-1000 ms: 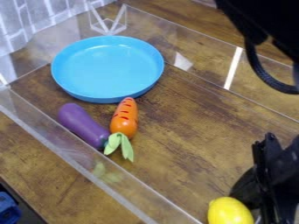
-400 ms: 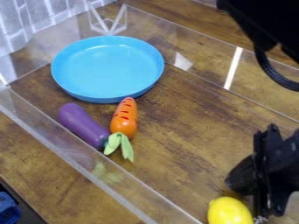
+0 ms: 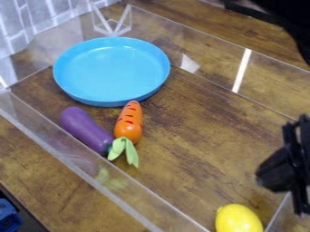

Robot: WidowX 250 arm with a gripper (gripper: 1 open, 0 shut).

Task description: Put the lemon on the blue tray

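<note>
The lemon (image 3: 238,219), small, glossy and yellow, lies on the wooden table at the bottom edge, right of centre. My gripper (image 3: 289,170) is a dark shape at the right edge, just above and to the right of the lemon and apart from it. Its fingers are partly cut off by the frame, so how they stand is unclear. The blue tray (image 3: 109,69), a large round light-blue dish, sits at the upper left with nothing in it, far from the lemon.
A purple eggplant (image 3: 85,129) and an orange carrot (image 3: 127,123) with green leaves lie side by side just below the tray. Clear plastic walls (image 3: 72,154) enclose the wooden work area. Dark arm parts (image 3: 281,14) fill the top right corner.
The gripper has drawn away from the lemon, moving right and slightly up toward the frame edge. The lemon stays where it was on the table.
</note>
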